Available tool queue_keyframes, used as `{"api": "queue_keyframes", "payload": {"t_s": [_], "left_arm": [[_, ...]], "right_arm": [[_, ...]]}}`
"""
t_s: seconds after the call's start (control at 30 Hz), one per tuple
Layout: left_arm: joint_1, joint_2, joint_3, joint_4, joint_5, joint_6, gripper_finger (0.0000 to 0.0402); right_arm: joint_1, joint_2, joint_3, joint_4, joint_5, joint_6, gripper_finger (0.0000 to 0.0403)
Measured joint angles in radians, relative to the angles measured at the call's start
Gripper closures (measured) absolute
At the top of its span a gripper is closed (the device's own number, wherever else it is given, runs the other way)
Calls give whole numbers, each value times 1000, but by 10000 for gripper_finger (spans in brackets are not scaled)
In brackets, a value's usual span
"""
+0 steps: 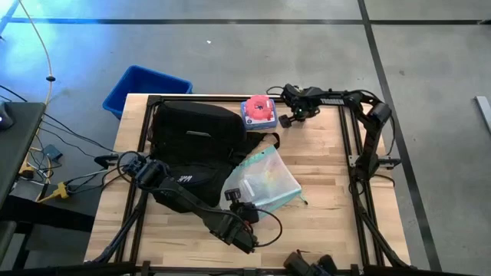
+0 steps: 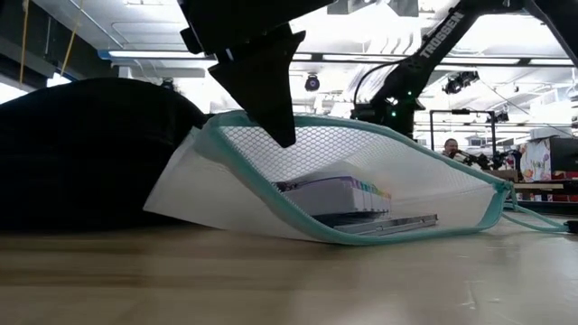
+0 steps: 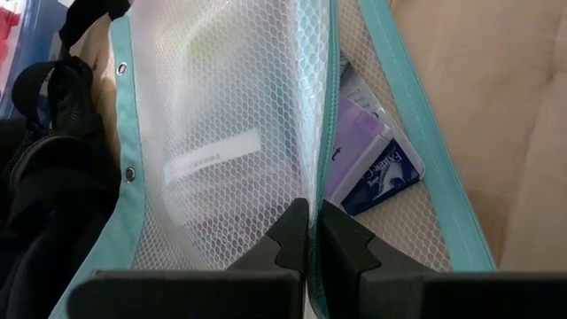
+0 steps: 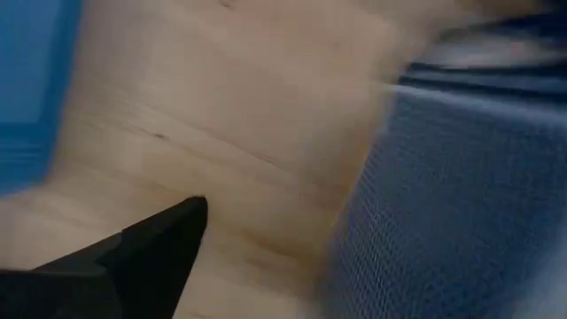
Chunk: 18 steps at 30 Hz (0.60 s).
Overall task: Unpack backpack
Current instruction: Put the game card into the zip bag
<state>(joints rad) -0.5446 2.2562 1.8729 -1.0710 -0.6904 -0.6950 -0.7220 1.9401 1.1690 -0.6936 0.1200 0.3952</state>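
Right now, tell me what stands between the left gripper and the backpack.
The left gripper is shut on the mesh pouch, whose teal-trimmed body lies against the backpack. That pouch is what stands between them; nothing else visible does.

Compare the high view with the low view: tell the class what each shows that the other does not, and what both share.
Only the high view shows the blue bin beyond the table's far edge, the pink and blue object beside the right gripper, and the whole table. Only the low view shows the boxes inside the mesh pouch, and a person in the room behind. Both show the backpack, the pouch beside it, and the left gripper shut on the pouch's teal edge.
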Motion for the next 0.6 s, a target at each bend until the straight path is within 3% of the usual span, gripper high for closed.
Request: {"api": "queue_keyframes", "payload": {"t_s": [0.1, 0.2, 0.3, 0.47, 0.6], "left_arm": [[2, 0, 0, 0, -1, 1, 402], [2, -1, 0, 0, 0, 1, 402], [2, -1, 0, -1, -1, 1, 402], [1, -1, 0, -3, -6, 0, 402], [1, -2, 0, -9, -13, -15, 402]], "right_arm": [[-10, 9, 0, 12, -27, -9, 44], [-9, 10, 0, 7, -22, -12, 103], [0, -4, 0, -18, -10, -38, 193], [71, -86, -15, -187, 107, -99, 362], [191, -229, -7, -323, 207, -107, 360]]}}
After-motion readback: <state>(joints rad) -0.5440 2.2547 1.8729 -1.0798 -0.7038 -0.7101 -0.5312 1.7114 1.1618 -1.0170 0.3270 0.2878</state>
